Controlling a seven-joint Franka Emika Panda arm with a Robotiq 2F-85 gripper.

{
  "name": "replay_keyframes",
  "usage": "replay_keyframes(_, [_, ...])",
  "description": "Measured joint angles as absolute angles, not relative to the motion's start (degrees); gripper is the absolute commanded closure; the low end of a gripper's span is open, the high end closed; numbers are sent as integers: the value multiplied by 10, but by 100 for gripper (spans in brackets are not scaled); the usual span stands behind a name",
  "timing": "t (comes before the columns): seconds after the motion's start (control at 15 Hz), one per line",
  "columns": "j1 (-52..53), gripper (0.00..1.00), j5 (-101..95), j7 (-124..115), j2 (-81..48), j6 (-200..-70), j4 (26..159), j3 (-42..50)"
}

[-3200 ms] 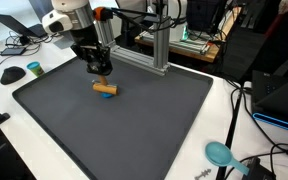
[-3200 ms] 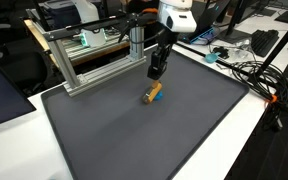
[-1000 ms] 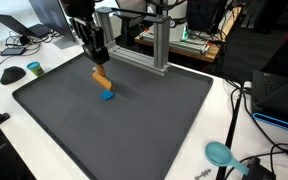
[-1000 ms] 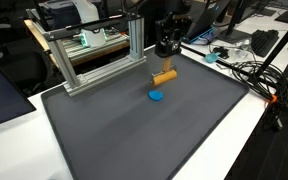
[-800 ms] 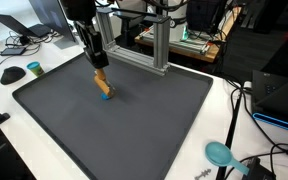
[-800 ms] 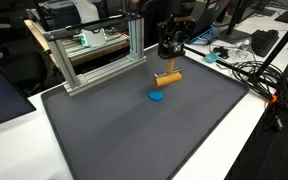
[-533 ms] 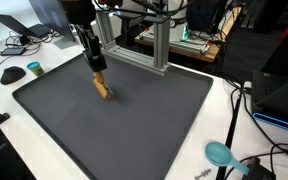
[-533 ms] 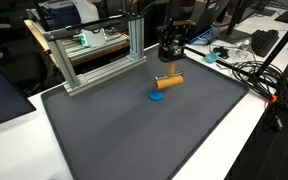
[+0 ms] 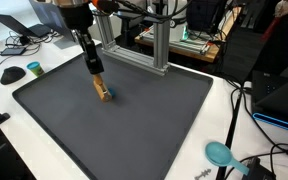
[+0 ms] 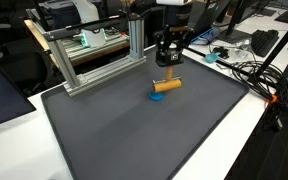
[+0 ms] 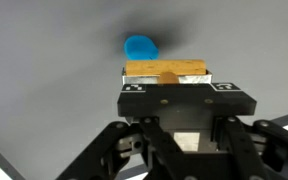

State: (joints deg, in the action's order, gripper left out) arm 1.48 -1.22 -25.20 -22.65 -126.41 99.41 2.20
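An orange wooden roller [image 9: 102, 89] [image 10: 168, 83] with a short handle is pinched in my gripper [image 9: 97, 74] [image 10: 167, 70], which is shut on it. The piece hangs tilted over the dark grey mat [image 9: 134, 130] [image 10: 134, 140], with a separate round blue thing lying on the mat below it. In the wrist view the orange roller [image 11: 164, 69] lies crosswise between the fingertips of the gripper [image 11: 180, 82], and the blue thing [image 11: 139, 46] shows beyond it against the mat.
An aluminium frame [image 9: 160, 45] [image 10: 94, 58] stands along the mat's back edge, close to the arm. On the white table lie a teal scoop-like thing [image 9: 220, 153], a black mouse [image 9: 11, 74] and cables [image 10: 256, 72].
Three seconds back the piece was already held in the gripper, down by the blue thing. Over the last second the gripper has come down a little with it, still shut.
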Motion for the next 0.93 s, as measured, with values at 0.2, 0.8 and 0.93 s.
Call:
replay_keyframes(0.2, [8,78,8,-261,-230,-1265,994,34])
replay_keyframes(0.8, [1,78,49,-318,-246,-1263,994,47])
replay_keyframes(0.93, [1,78,51,-340,-252,-1263,994,47])
